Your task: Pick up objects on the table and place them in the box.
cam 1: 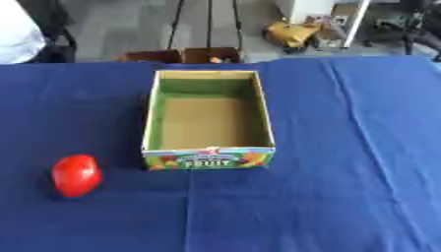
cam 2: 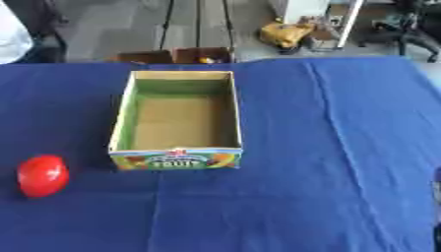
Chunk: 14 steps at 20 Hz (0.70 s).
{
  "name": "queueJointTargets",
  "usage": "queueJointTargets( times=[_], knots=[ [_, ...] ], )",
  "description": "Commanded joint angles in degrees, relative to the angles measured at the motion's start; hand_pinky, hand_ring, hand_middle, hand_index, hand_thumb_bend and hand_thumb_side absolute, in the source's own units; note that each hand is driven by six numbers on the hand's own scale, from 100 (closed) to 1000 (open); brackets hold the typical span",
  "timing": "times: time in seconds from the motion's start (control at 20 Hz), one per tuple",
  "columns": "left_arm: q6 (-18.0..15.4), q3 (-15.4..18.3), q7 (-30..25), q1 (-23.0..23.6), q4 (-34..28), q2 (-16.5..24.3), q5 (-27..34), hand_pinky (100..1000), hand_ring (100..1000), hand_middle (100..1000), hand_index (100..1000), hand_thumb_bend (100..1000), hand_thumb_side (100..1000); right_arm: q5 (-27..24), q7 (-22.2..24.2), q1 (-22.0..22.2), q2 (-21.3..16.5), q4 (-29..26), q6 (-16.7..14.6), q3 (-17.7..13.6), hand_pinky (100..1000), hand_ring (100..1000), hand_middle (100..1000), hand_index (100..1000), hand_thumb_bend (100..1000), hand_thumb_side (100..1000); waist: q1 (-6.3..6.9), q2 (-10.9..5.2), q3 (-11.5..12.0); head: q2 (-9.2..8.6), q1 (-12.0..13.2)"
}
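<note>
A red pepper (cam 1: 76, 175) lay at eight o'clock from the open fruit box (cam 1: 208, 158) on the blue worktop (cam 1: 344, 147); only part of the right robot hand showed, at the right edge.

I see the open box (cam 1: 209, 114) sitting mid-table on the cloth (cam 1: 344, 147), with the rounded object (cam 1: 76, 175) to its left, nearer me, apart from it.
</note>
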Motion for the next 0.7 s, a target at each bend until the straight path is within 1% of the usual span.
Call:
queueJointTargets(
  times=[0.05,0.3,0.45,0.55,0.7],
  knots=[
    [0.3,0.0,0.2,-0.6,-0.9,0.5,-0.3,707,771,709,910,100,761,-0.5,-0.1,-0.5,-0.8,-0.9,-0.4,0.0,702,798,579,793,100,803,0.03,-0.67,0.0,-0.21,0.4],
    [0.3,0.0,0.2,-0.7,-0.9,0.5,-0.4,705,770,710,911,100,765,-0.5,0.0,-0.5,-0.8,-0.9,-0.5,0.0,702,795,578,793,100,806,0.0,-0.51,-0.2,-0.23,0.7],
    [0.8,0.1,0.7,-1.0,-0.9,1.0,-1.0,688,764,717,916,100,776,-0.5,0.1,-0.5,-0.8,-0.9,-0.6,0.1,703,795,577,793,100,806,-0.04,-0.46,-0.1,-0.34,1.0],
    [2.1,0.1,1.8,-1.6,-0.9,2.3,-2.9,683,763,722,918,100,774,-0.5,0.1,-0.4,-0.8,-0.9,-0.5,0.1,703,795,577,793,100,806,-0.04,-0.55,0.0,-0.21,1.0],
    [5.3,-1.1,3.1,-3.2,-0.9,6.4,-8.4,665,766,751,940,100,800,-0.7,0.3,-0.2,-0.9,-0.9,-0.2,0.3,704,795,577,794,100,804,0.08,-0.98,0.1,0.04,1.1]
  ],
)
